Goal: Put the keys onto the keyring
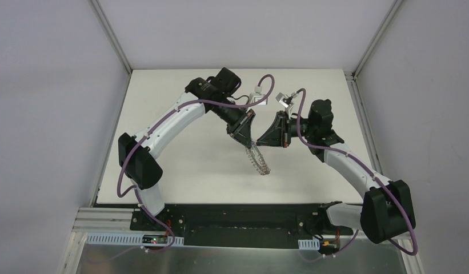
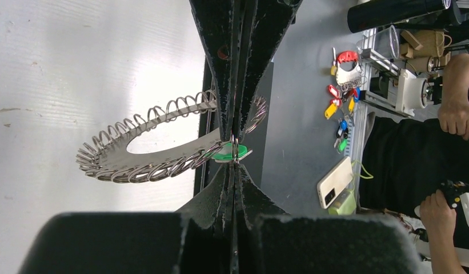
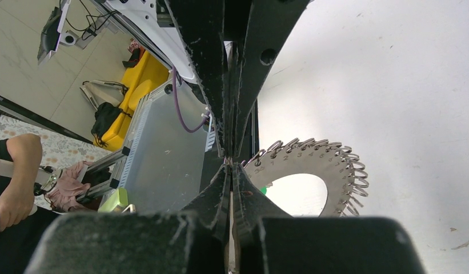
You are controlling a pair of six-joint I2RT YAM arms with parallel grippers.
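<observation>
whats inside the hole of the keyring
Only white table shows through the keyring. The green key sits at its rim, blade hidden where the left gripper and right gripper meet.

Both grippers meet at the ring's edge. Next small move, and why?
Probably an opening of the left gripper at the wire loops of the keyring, with the right gripper holding steady. Left is shut on the ring's edge, the green key sits right at that pinch, and right is shut there too; whether the key is threaded yet can't be seen.
</observation>
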